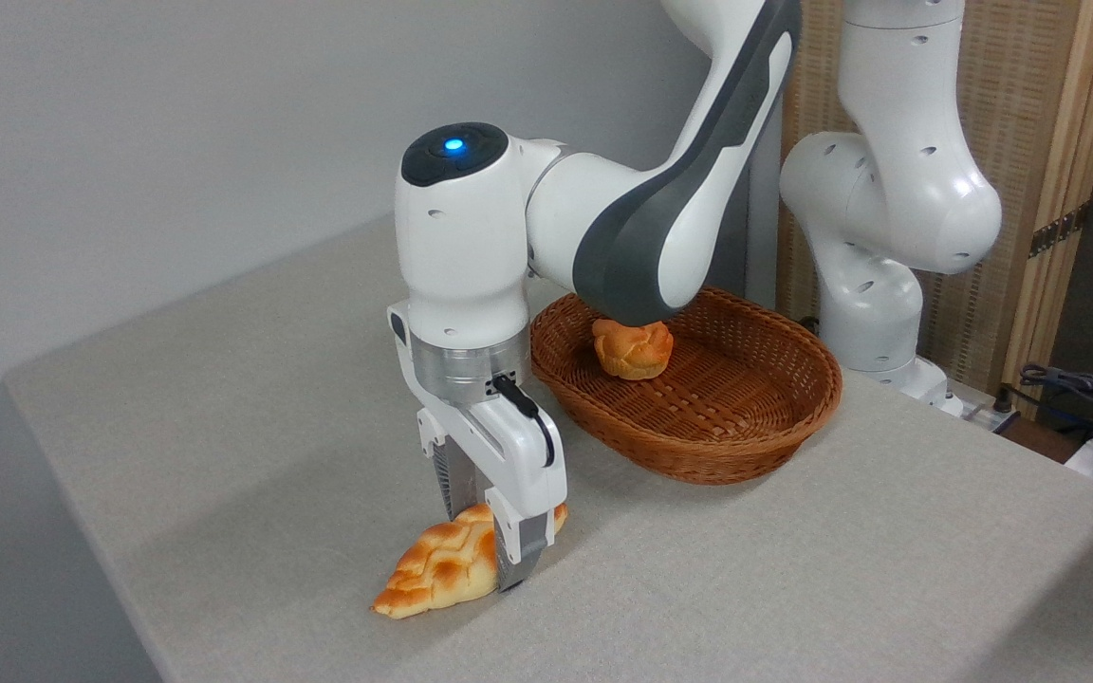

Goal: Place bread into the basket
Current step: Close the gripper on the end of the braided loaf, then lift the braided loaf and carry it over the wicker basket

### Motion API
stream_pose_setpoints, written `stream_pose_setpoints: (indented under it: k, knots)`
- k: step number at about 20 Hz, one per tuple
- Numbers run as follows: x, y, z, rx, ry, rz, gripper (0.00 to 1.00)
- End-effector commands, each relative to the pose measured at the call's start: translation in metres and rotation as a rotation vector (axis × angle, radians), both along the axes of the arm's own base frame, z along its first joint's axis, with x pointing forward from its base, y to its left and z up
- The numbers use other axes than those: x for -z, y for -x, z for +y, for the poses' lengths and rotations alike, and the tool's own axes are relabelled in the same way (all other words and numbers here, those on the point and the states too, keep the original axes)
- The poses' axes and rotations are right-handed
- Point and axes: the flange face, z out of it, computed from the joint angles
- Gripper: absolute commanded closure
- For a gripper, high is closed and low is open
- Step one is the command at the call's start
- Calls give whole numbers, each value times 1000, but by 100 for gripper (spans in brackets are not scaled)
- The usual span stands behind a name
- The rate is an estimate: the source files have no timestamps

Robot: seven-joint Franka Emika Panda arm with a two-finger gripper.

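Note:
The bread [437, 567], a golden braided loaf with pointed ends, lies on the grey table near its front edge. My gripper [488, 531] points straight down over the loaf's right half, with one finger behind it and the other finger [516, 560] in front. The jaws stand wide, astride the loaf, their tips down near the tabletop. The near finger hides part of the loaf and looks close against its side. The basket [698, 446], an oval of reddish-brown wicker, stands behind and to the right, about a hand's length from the gripper.
A small round knotted orange bun [633, 347] sits inside the basket at its back. The arm's white base [879, 313] rises behind the basket. Cables and gear [1092, 403] lie off the table's right side. The table edge runs well to the left of the loaf.

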Motion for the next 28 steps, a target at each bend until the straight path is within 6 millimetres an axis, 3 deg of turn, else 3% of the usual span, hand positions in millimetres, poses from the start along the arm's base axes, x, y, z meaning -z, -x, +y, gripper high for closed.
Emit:
stream_pose_setpoints:
  k: [1,7,10,14,16,18,19,23,25,26,27,28]
  knots:
    - [1,8,16,-4,4,6,77]
    - [0,8,15,-3,5,13,77]
    - [-13,10,14,-4,10,5,77]
    - [-57,14,22,-10,30,18,76]
    - [-93,27,20,12,48,40,74]
    - [-131,48,21,39,43,64,73]
    - [-150,68,21,57,34,85,72]
    - [-176,127,23,101,19,214,70]
    - [-166,157,21,118,26,243,70]
    - [-147,179,20,132,40,273,58]
    - [-135,189,19,145,44,293,50]
    - [-117,201,16,188,43,320,49]
